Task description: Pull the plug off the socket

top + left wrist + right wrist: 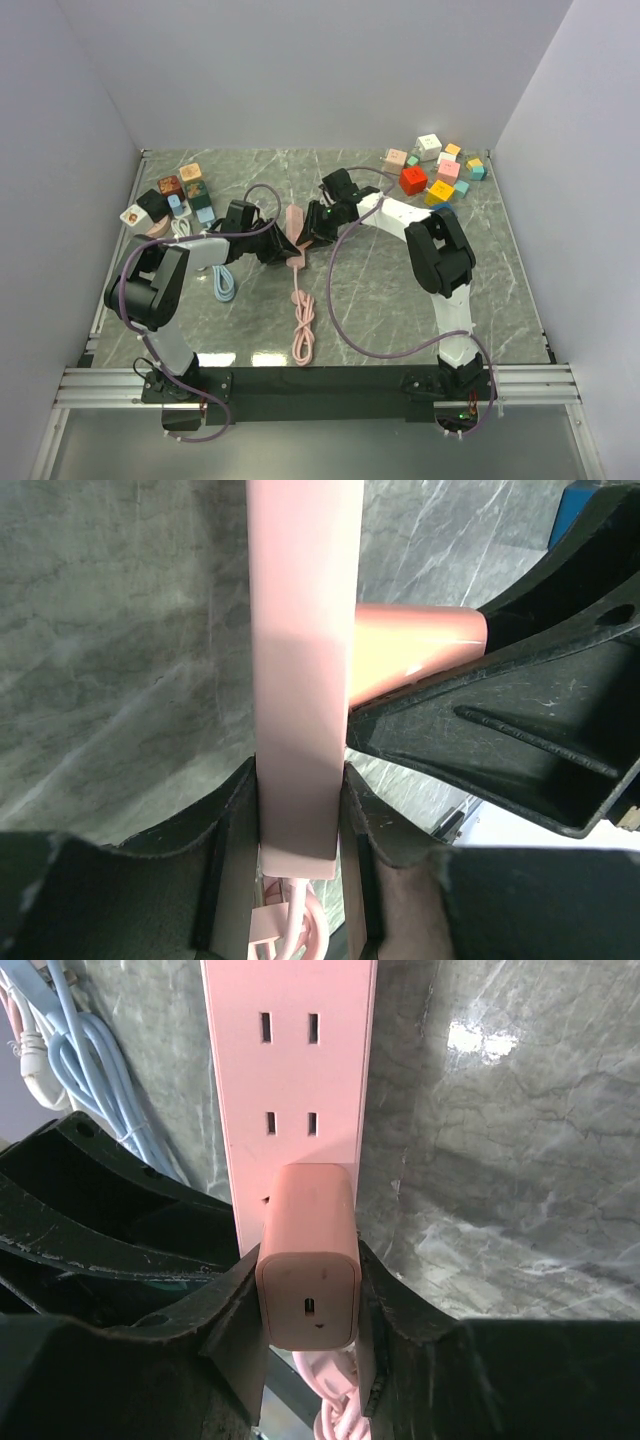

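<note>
The socket is a pink power strip (294, 226) lying mid-table, its outlets showing in the right wrist view (290, 1060). A pink block-shaped plug (308, 1260) sits in the strip's near outlet and juts from its side in the left wrist view (415, 645). My right gripper (308, 1310) is shut on the plug, one finger against each side. My left gripper (300, 840) is shut across the strip's narrow body (300, 680) near its cord end. In the top view the two grippers, left (270, 246) and right (318, 224), meet at the strip and hide the plug.
The strip's pink cord (301, 320) runs in coils toward the near edge. A light blue cable (224, 285) lies left of it, also seen in the right wrist view (100, 1070). Coloured blocks cluster at the back right (440, 170) and back left (175, 195).
</note>
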